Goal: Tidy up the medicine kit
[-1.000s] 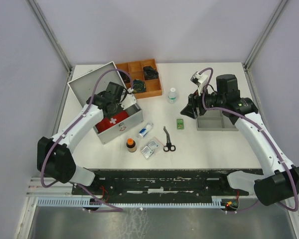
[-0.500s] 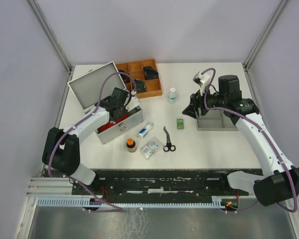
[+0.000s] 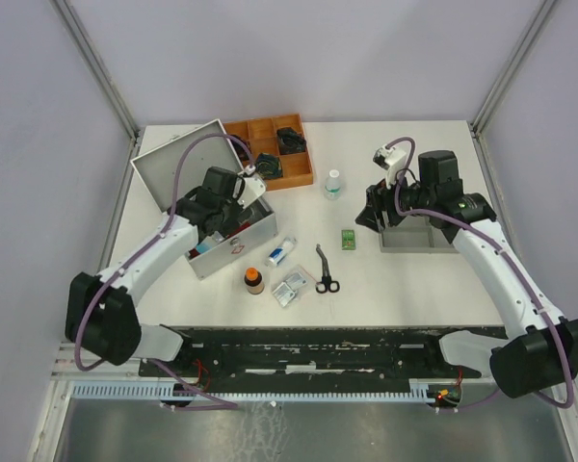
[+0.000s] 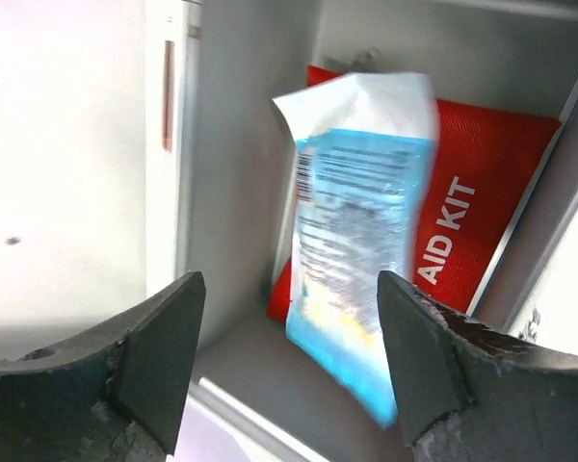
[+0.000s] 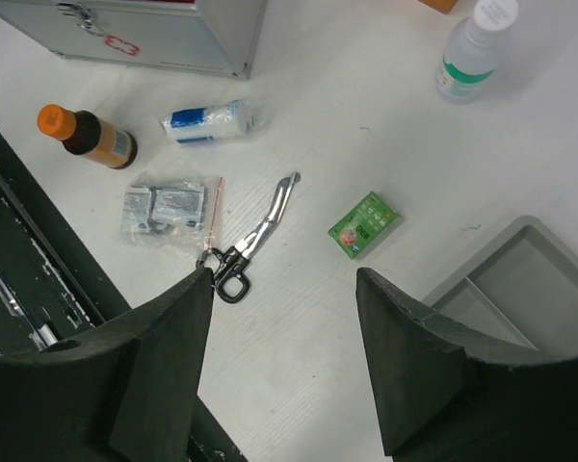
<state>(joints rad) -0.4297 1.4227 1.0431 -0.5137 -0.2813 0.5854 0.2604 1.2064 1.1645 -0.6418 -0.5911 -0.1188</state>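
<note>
Medicine kit (image 3: 246, 245) at left of desk, lid up, left arm right over it. Left fingers (image 4: 159, 356) spread wide, gripping nothing. Blue-white packet (image 4: 356, 241) inside kit straight below them, gap on one side only, long axis across line between fingers, leaning on red pouch (image 4: 472, 212); packet blurred.

Right fingers (image 5: 159, 375) open, empty, hovering over mid desk. Scissors (image 5: 255, 236) and green box (image 5: 364, 223) below them, well right of kit. My guess: right arm nearer for those.

Packet (image 4: 356, 241) and pouch (image 4: 482, 183) inside medicine kit (image 3: 239, 247)
</note>
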